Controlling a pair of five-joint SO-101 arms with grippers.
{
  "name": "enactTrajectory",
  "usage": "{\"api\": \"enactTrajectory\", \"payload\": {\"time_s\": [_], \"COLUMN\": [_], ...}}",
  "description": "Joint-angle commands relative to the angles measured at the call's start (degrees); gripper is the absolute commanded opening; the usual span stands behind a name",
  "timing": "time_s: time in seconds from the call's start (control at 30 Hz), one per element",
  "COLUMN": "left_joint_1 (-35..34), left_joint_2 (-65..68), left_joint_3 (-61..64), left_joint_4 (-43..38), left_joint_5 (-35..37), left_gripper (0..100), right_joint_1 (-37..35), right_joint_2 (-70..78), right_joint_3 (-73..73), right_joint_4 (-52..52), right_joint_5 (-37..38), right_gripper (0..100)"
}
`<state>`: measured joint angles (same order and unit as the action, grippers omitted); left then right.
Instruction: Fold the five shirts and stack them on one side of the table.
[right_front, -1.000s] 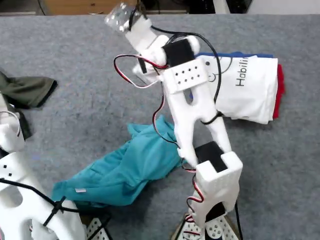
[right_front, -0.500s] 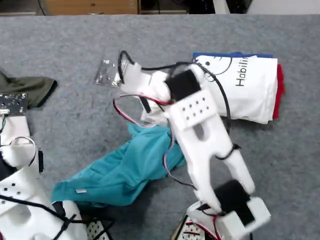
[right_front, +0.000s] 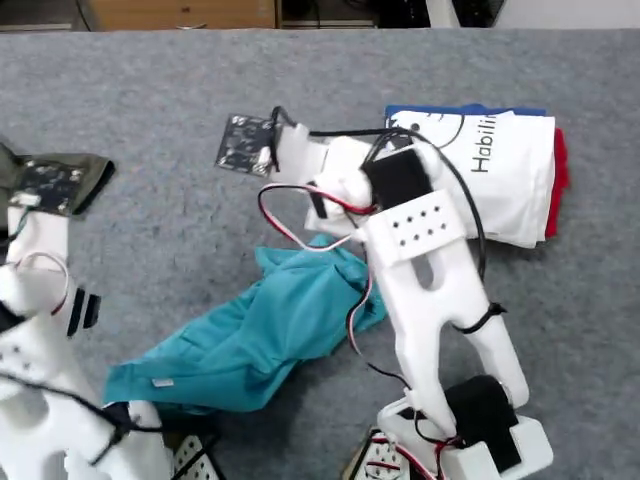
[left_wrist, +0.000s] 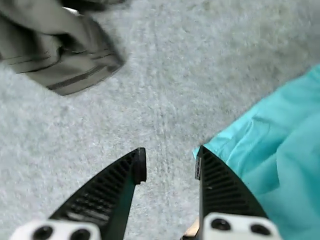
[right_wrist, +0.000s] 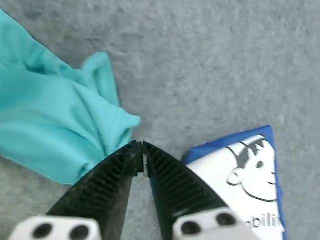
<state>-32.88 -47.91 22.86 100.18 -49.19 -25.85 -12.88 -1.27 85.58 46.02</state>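
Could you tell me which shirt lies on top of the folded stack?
The white shirt with the cartoon face; the blue shirt and red shirt peek out beneath it, while the teal shirt and olive shirt lie apart.

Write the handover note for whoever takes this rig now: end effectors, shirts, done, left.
Left end effector: open, empty, over the grey felt table between the bunched olive-green fabric shirt and the crumpled teal fabric shirt.
Right end effector: shut, empty, between the teal shirt and the stack.
Done: folded white printed shirt on top, blue shirt edge and red shirt edge beneath, on the table's right.
Left: fold the teal and olive-green shirts, add them to the stack.
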Motion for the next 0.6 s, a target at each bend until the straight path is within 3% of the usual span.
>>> {"api": "enactTrajectory", "payload": {"time_s": [0.0,0.27,0.57], "left_joint_1": [2.5,4.7,12.2], "left_joint_2": [3.6,9.4,12.8], "left_joint_3": [-2.4,8.3,23.4], "left_joint_4": [0.9,0.9,0.9], "left_joint_5": [-6.8,-30.8,-32.6], "left_gripper": [18,18,18], "right_joint_1": [2.8,3.7,3.8], "right_joint_2": [-2.2,0.0,11.9], "right_joint_3": [-0.3,-0.5,-8.9], "right_joint_4": [-2.4,-2.6,0.7], "right_joint_5": [1.2,1.3,0.9], "right_gripper": [0.2,0.2,0.2]}}
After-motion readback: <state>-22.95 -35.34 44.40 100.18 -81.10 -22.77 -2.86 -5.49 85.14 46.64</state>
